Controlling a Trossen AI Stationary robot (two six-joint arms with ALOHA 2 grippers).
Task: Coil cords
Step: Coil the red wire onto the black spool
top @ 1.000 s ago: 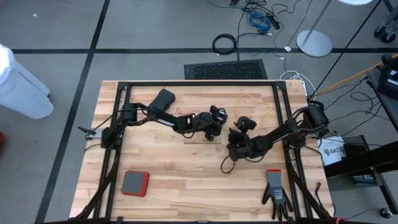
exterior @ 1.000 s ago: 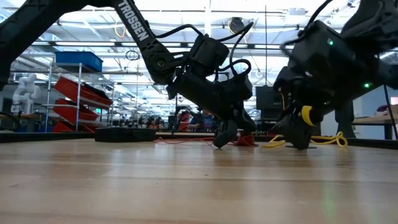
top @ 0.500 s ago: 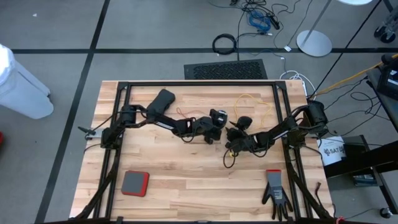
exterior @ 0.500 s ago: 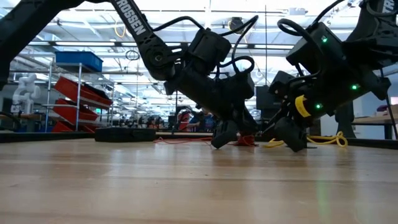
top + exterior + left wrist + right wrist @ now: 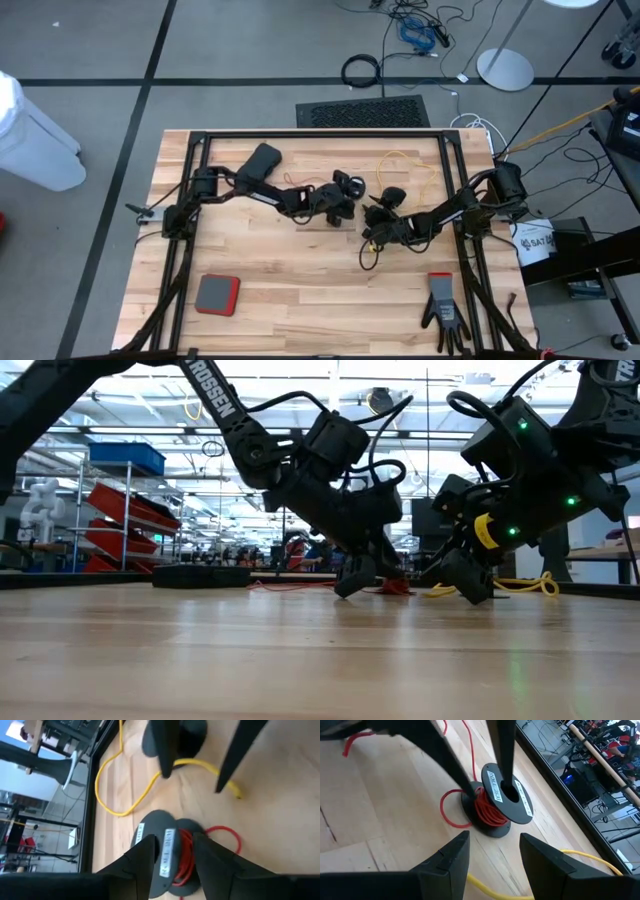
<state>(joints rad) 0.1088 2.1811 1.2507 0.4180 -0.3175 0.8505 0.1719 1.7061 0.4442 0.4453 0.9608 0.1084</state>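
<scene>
A black reel (image 5: 500, 800) wound with red cord lies tilted on the wooden table near its middle, one flange down. A loose red loop (image 5: 451, 810) trails from it. My left gripper (image 5: 172, 840) is open with one finger on each side of this reel. A second black reel (image 5: 393, 196) sits to the right, and its yellow cord (image 5: 405, 165) loops toward the far edge. My right gripper (image 5: 495, 840) is open just right of the red reel and points at it. Its fingers stand a short way from the red reel. My left gripper has one finger (image 5: 504, 765) over the reel's labelled flange (image 5: 495, 782) and the other finger (image 5: 462, 780) beside the opposite flange, slanting down from the table's left. I cannot tell whether either finger touches the reel, which rests on the table.
A black block (image 5: 258, 162) lies at the far left of the table. A red-and-grey pad (image 5: 216, 294) is at the near left, and a black glove (image 5: 445, 305) is at the near right. Black frame rails (image 5: 190, 200) run along both sides.
My right gripper has turned and tipped at the wrist so that it now faces the red reel. After that it has kept still.
</scene>
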